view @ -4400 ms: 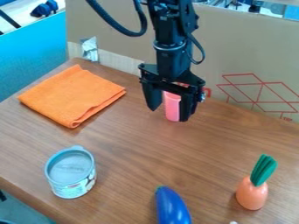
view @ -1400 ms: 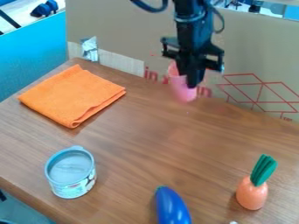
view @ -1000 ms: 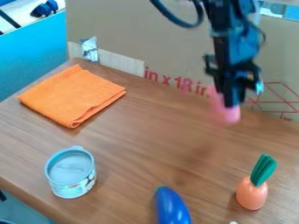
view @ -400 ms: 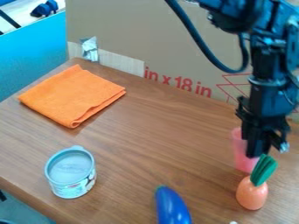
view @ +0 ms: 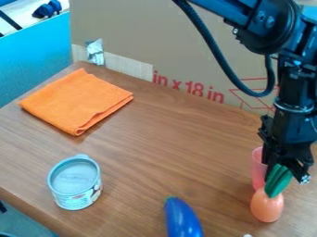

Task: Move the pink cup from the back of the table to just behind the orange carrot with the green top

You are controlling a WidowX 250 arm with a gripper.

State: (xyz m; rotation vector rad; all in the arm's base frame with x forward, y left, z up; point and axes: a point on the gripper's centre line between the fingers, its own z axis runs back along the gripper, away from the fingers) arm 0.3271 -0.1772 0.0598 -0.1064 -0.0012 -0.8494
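Pink, translucent cup (view: 257,170), roughly upright, pinched by end effector (view: 283,163), partly behind toy carrot (view: 267,206).

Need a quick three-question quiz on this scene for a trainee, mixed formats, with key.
1. Multiple choice: which item is right at the end effector?
A) orange cloth
B) pink cup
C) tin

2. True or false: the orange cloth lies folded on the wooden table.

3. Fill in the colour: from left to right across the view, the ____ toy eggplant lies between the tin and the toy carrot.

Key: 1 B; 2 true; 3 blue.
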